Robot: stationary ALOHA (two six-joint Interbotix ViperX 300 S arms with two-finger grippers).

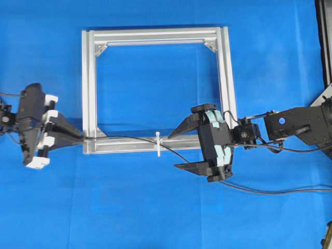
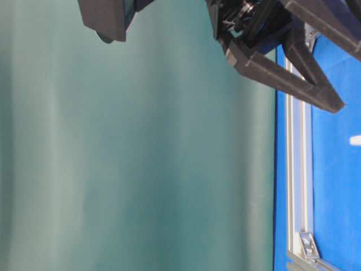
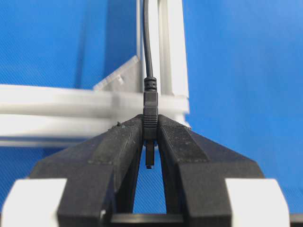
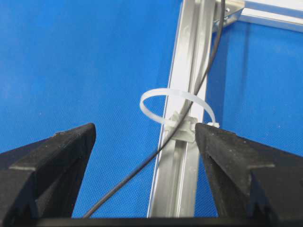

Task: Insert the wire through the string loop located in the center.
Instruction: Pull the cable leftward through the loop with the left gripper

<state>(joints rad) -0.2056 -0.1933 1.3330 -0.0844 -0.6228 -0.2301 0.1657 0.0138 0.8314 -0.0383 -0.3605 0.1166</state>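
1. Since the long thin black flexible wire [image 4: 187,116] already runs under the arch of the small white plastic string loop [image 4: 176,102] in the right wrist view, the threading itself looks done.
2. The loop stands on the near bar of the square silver aluminium frame [image 1: 155,35], about halfway along that bar, on the blue cloth-covered table [image 1: 155,207].
3. The left gripper [image 3: 150,130] is clenched on the wire's small dark connector plug [image 3: 150,113], just at the frame's near left corner, so the plug end sits well past the loop on the left side.
4. From the plug, the wire lies along the near bar, passes the loop [image 1: 157,143], then curves off the bar toward the right gripper [image 1: 182,150] and trails away to the right.
5. The right gripper hangs released, its 2 black fingers [image 4: 52,163] spread wide to either side of the loop and the bar, holding nothing; one fingertip stands very close to the loop's clasp, and I cannot tell whether it touches.
6. What remains, by my judgement, is little: perhaps drawing more wire through, then letting go of the plug and backing both arms away.
7. No snag or kink shows along the visible wire.
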